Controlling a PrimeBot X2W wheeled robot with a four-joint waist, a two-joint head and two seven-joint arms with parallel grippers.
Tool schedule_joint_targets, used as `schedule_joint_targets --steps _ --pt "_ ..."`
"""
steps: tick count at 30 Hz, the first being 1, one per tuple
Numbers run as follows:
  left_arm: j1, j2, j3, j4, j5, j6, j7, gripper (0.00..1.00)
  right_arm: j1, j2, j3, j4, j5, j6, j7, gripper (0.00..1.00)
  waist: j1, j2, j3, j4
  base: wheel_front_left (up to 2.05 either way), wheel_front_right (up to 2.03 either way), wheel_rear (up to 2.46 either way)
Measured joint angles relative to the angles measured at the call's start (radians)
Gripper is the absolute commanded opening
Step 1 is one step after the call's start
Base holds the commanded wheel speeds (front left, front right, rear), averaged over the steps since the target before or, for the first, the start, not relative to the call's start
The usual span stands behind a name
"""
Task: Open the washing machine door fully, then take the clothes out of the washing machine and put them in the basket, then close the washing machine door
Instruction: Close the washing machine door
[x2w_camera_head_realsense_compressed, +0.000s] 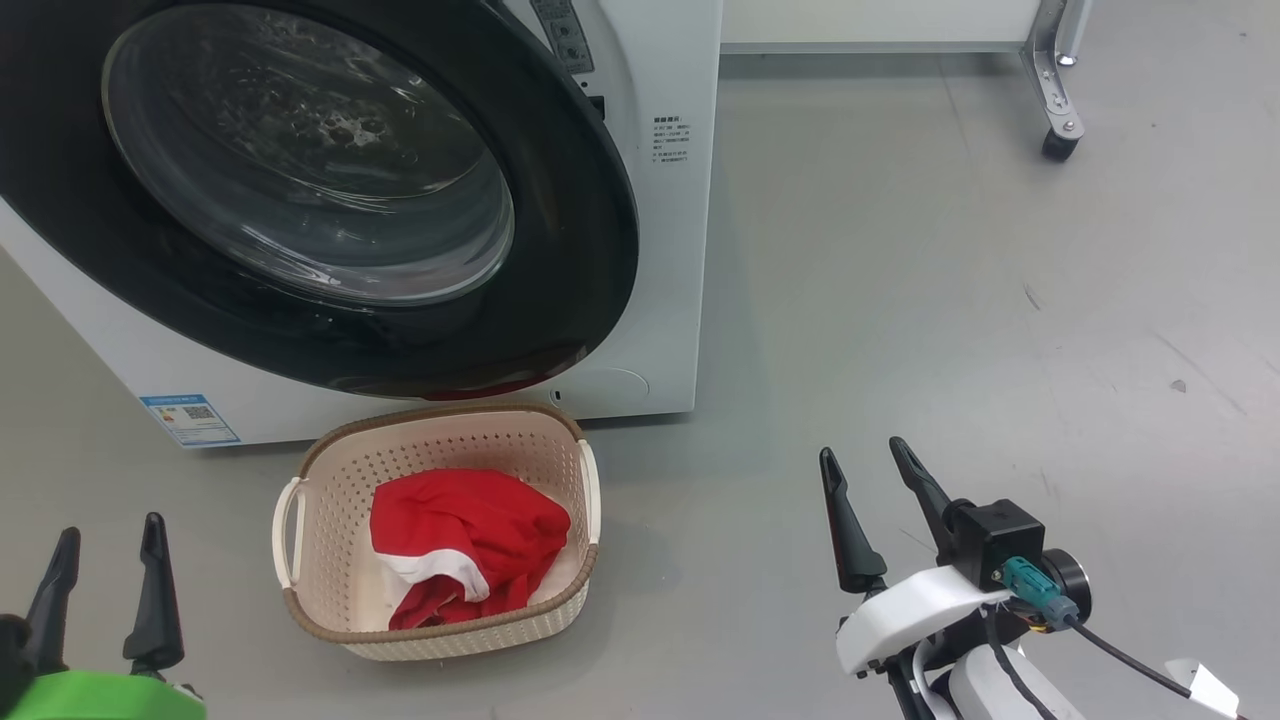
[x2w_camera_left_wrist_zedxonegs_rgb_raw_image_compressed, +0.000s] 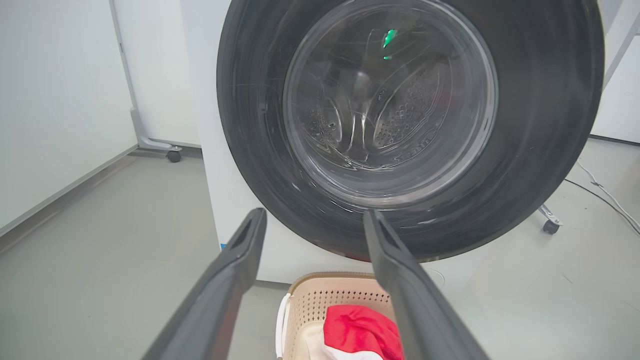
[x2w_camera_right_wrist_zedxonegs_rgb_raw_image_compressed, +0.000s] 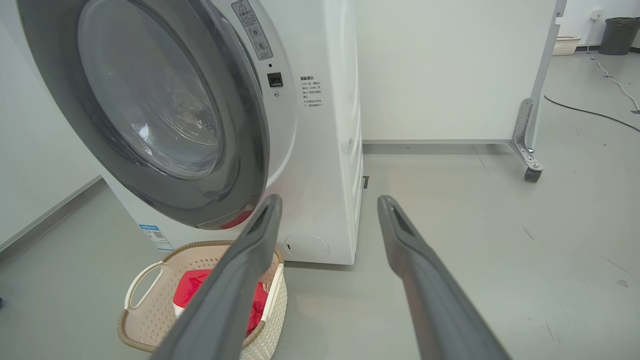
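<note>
Head view: basket (x2w_camera_head_realsense_compressed: 440, 414) lies lengthwise along washing machine (x2w_camera_head_realsense_compressed: 670, 250) front; left fingers (x2w_camera_head_realsense_compressed: 155, 590), right fingers (x2w_camera_head_realsense_compressed: 845, 530) spread, empty.

Test lab: wheeled white partitions (x2w_camera_right_wrist_zedxonegs_rgb_raw_image_compressed: 450, 75), grey floor (x2w_camera_head_realsense_compressed: 950, 300).

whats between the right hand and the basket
Bare grey floor, nothing else, as the head view shows; the open right hand sits apart from the basket.

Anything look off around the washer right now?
One thing: a red streak along the lower rim of the door, just above the basket. It may be the clothes mirrored in the gloss, or fabric caught there; I cannot tell. Nothing else stands out.
</note>
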Motion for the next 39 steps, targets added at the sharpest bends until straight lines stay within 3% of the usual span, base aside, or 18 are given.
schedule_joint_targets --steps 33,34,35,36,39 --pt "0.065 -0.044 0.003 -0.035 0.079 0.000 0.000 1.00 0.019 0.001 -0.011 -0.003 0.000 0.001 0.000 1.00 0.0000 0.0000 -0.010 0.004 0.00 0.00 0.00" --pt "0.066 -0.045 0.003 -0.035 0.079 0.000 0.000 1.00 0.019 0.001 -0.011 -0.005 -0.001 0.001 0.000 0.80 0.0000 0.0000 -0.009 0.004 0.00 0.00 0.00" --pt "0.066 -0.045 0.002 -0.035 0.079 0.000 0.000 1.00 0.019 0.000 -0.012 -0.008 -0.002 0.001 0.000 0.16 0.0000 0.0000 -0.008 0.005 0.00 0.00 0.00" --pt "0.066 -0.046 0.000 -0.036 0.080 0.000 0.000 1.00 0.019 0.000 -0.013 -0.015 -0.006 0.001 0.000 0.00 0.0000 0.0000 -0.007 0.005 0.00 0.00 0.00" --pt "0.066 -0.048 -0.015 -0.042 0.082 0.000 0.000 1.00 0.013 0.000 -0.016 -0.041 -0.019 0.006 0.000 0.00 0.0000 0.0000 0.000 0.010 0.00 0.00 0.00"
